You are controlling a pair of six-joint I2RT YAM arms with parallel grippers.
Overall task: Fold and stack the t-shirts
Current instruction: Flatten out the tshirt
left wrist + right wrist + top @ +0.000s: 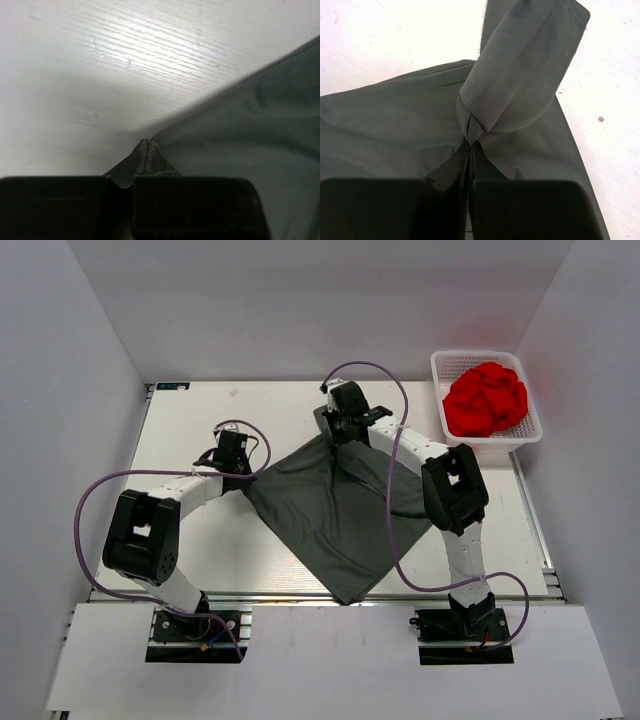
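Note:
A dark charcoal-grey t-shirt (335, 515) lies spread as a diamond on the white table, one corner hanging at the near edge. My left gripper (240, 472) is shut on the shirt's left corner; in the left wrist view the shut fingertips (148, 141) pinch the cloth edge (240, 140). My right gripper (335, 435) is shut on the far corner of the shirt; in the right wrist view its tips (471, 142) pinch a bunched fold of cloth (520, 75) that stands up from the shirt.
A white basket (440, 365) at the back right holds crumpled red cloth (485, 400). The table's (190, 430) near edge runs along a metal rail (250, 592). White walls stand on both sides.

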